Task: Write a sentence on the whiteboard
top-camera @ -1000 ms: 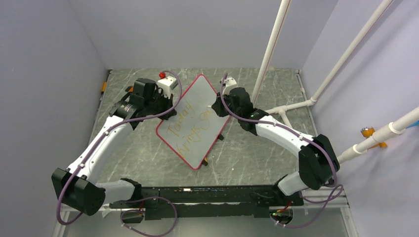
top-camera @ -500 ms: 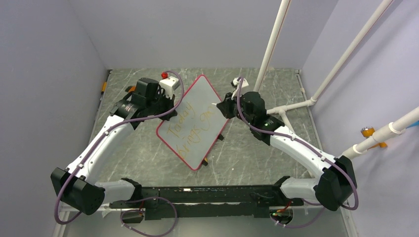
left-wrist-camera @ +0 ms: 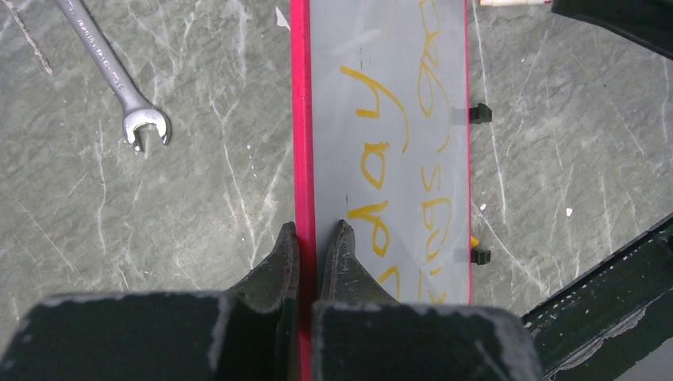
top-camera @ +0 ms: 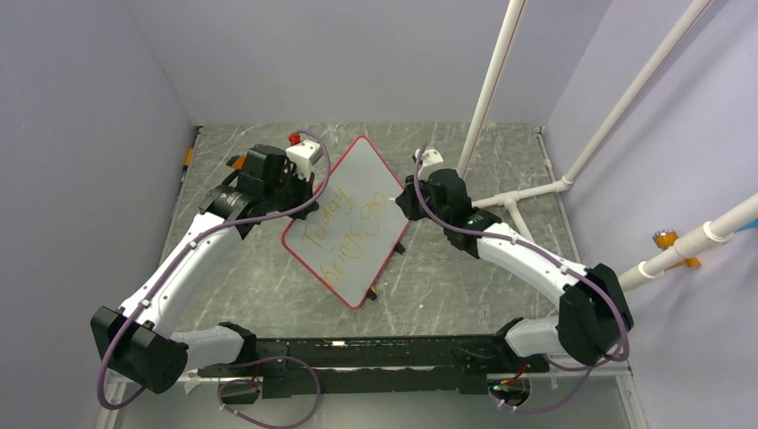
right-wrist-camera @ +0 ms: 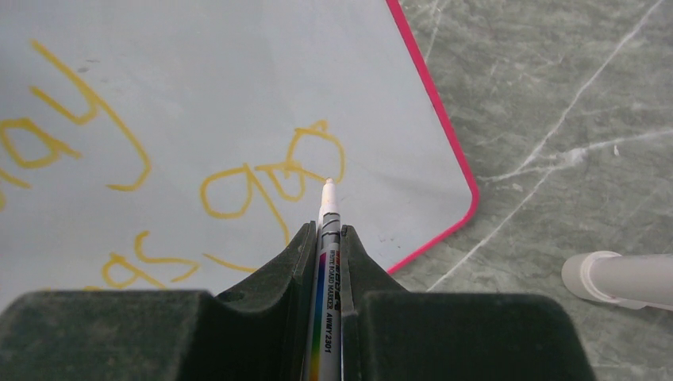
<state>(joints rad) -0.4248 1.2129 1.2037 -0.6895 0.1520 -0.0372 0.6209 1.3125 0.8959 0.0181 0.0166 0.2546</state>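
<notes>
Now right gripper (right-wrist-camera: 328, 230), clamped on marker (right-wrist-camera: 328, 205), is back at right edge of whiteboard (top-camera: 365, 170) after brief pull-away. Tip sits by last letter of sentence (top-camera: 344, 231), contact unclear to me. Meanwhile left gripper (left-wrist-camera: 314, 232) pinches red frame; board lies mid-table, angled. I judge writing resumes.

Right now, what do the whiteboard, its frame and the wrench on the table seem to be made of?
The whiteboard: glossy white coated panel, probably melamine or painted steel; it shows soft reflections. Its frame: red-pink, smooth, likely plastic. The wrench: bare silvery steel, with a dull metallic shine.
</notes>
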